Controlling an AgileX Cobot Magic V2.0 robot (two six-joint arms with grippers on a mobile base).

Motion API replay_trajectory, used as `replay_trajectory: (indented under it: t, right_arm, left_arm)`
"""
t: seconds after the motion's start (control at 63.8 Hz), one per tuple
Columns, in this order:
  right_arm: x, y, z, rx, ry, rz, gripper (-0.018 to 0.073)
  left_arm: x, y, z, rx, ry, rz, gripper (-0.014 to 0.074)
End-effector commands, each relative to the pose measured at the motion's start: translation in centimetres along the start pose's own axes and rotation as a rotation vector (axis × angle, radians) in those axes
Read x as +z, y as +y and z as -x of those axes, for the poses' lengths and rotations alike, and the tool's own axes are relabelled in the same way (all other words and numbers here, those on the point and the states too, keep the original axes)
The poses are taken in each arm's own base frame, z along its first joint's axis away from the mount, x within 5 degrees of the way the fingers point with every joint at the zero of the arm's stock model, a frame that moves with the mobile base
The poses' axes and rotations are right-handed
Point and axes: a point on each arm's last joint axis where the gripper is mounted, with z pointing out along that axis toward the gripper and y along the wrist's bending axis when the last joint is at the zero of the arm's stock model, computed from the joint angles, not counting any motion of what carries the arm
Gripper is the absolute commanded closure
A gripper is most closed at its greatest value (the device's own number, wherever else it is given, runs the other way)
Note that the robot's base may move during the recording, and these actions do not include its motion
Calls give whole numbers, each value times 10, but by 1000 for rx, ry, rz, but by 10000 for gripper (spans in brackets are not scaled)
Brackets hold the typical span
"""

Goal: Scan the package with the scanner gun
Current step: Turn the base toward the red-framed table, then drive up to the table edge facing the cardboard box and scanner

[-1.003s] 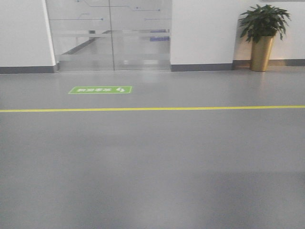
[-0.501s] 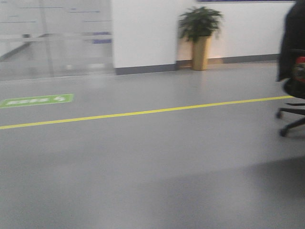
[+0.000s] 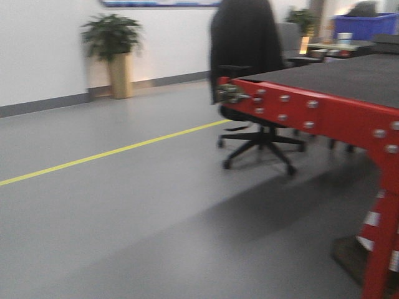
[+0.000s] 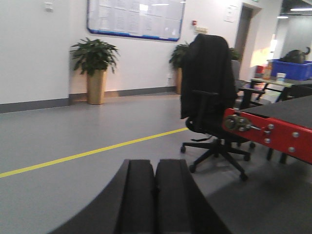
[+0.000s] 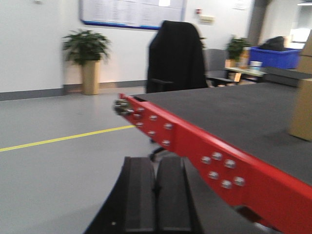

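The scanner gun is out of view in every frame. A tan cardboard box (image 5: 302, 97) stands on the black tabletop at the right edge of the right wrist view, cut off by the frame; I cannot tell whether it is the package. My left gripper (image 4: 155, 168) is shut with nothing in it, its black fingers pressed together over the grey floor. My right gripper (image 5: 157, 165) is also shut and empty, just left of and below the table's red frame.
A table with a red bolted frame (image 3: 324, 115) and black top fills the right of the front view. An office chair draped with a dark jacket (image 3: 246, 56) stands beyond its corner. A potted plant (image 3: 112, 37), a yellow floor line (image 3: 93, 156) and a blue bin (image 3: 365, 25) lie further off.
The front view has swung to the right. The glass door and green floor sign have left the frame, and the chair and red table have come in.
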Motion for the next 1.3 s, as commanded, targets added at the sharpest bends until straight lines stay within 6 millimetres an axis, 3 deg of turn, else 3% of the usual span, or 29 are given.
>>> replay_trajectory:
  t: [0.0,1.285]
  right_arm:
    - [0,0,3,1,-28,-3,721]
    - [0,0,3,1,-28,-3,721]
  left_arm:
    - [0,0,4,4,-25,-5,707]
    - [0,0,4,4,-25,-5,707]
